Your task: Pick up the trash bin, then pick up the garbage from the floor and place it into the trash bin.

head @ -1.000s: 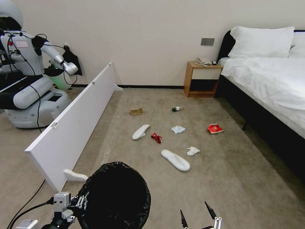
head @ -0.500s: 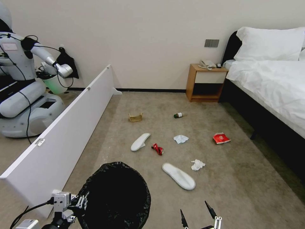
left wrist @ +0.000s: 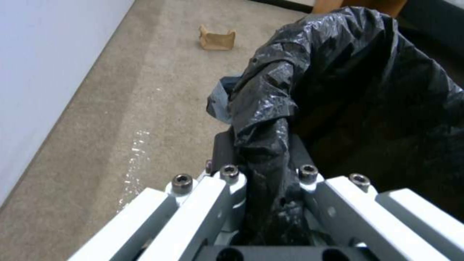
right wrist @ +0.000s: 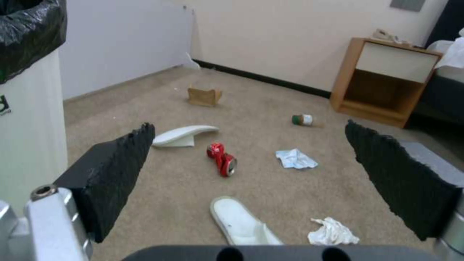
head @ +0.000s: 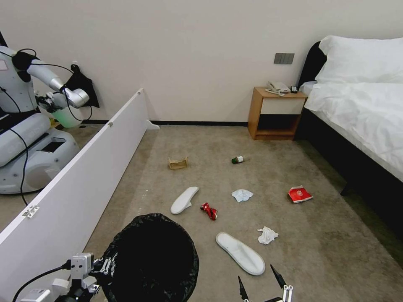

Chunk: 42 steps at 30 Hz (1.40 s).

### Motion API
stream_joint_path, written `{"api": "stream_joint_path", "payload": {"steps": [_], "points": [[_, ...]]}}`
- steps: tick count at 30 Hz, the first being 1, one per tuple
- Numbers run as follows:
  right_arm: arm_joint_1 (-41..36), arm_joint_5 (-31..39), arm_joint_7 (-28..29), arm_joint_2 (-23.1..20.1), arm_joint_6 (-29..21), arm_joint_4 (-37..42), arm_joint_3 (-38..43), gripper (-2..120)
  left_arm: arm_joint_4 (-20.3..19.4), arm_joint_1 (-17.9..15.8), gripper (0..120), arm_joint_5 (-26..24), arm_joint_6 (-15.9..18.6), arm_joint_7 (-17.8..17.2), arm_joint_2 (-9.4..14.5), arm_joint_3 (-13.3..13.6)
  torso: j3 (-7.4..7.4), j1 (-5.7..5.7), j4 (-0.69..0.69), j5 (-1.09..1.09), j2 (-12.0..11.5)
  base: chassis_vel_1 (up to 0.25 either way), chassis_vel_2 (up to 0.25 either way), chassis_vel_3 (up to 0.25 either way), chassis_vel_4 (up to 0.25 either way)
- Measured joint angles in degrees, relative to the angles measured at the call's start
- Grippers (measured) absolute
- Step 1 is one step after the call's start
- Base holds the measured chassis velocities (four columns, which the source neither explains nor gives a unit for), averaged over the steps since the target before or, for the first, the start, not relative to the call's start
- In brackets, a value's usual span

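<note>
Overhead, the left gripper (head: 100,268) clamps the trash bin (head: 151,260) rim; the right gripper (head: 262,285) hangs spread above a slipper (head: 240,253). Left wrist: fingers (left wrist: 227,170) pinch the black liner. Right wrist: open pads (right wrist: 116,170) frame the red can (right wrist: 221,158).

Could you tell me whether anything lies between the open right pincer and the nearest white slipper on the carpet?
Nothing visible does. The right pincer hangs open just above the near end of the flat white slipper, with bare beige carpet between them; the crumpled white tissue lies off to the side.
</note>
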Motion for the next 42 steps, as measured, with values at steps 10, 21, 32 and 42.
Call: {"api": "stream_joint_path", "payload": {"steps": [10, 21, 32, 42], "points": [[-0.01, 0.21, -0.30, -0.05, 0.41, -0.14, 0.07, 100, 0.03, 0.09, 5, -0.02, -0.09, 0.00, -0.08, -0.03, 0.01, 0.01, 0.00, 0.00, 0.00, -0.036, 0.032, 0.031, -0.025], [0.10, 0.21, -0.30, 0.06, 0.60, -0.35, 0.21, 100, -0.13, 0.31, 5, -0.03, -0.20, 0.02, -0.23, -0.08, 0.01, 0.00, 0.00, 0.00, 0.00, 0.000, 0.000, 0.000, 0.000], [0.06, 0.18, -0.27, 0.16, 0.85, -0.47, 0.28, 100, -0.14, 0.46, 5, 0.05, -0.39, 0.06, -0.30, -0.08, 0.00, 0.00, 0.00, 0.00, 0.01, -0.033, 0.031, 0.034, -0.031], [0.16, -0.28, -0.18, 0.22, 0.87, -0.47, 0.34, 100, -0.14, 0.41, 5, 0.05, -0.44, 0.06, -0.28, -0.06, 0.02, 0.01, 0.00, 0.00, 0.01, -0.105, 0.100, 0.099, -0.110]]}}
